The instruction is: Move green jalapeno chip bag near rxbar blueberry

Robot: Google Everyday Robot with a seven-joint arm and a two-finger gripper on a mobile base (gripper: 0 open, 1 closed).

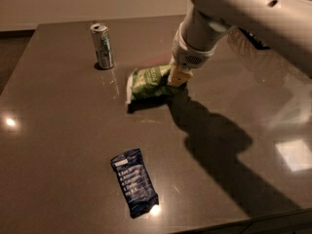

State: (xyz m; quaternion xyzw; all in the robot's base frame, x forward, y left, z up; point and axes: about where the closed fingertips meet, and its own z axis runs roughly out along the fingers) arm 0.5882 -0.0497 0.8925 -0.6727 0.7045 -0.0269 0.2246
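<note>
The green jalapeno chip bag (147, 84) is a crumpled light-green packet with a white left edge, at mid-table. My gripper (178, 78) comes down from the white arm at upper right and is shut on the bag's right end. The bag casts a dark shadow just below it. The rxbar blueberry (134, 182) is a flat navy wrapper with white text, lying near the table's front edge, well below and slightly left of the bag.
A slim silver-green can (102, 46) stands upright at the back left, up and left of the bag. The dark brown table (58, 130) has its front edge at the bottom right. The arm's shadow falls across the right half.
</note>
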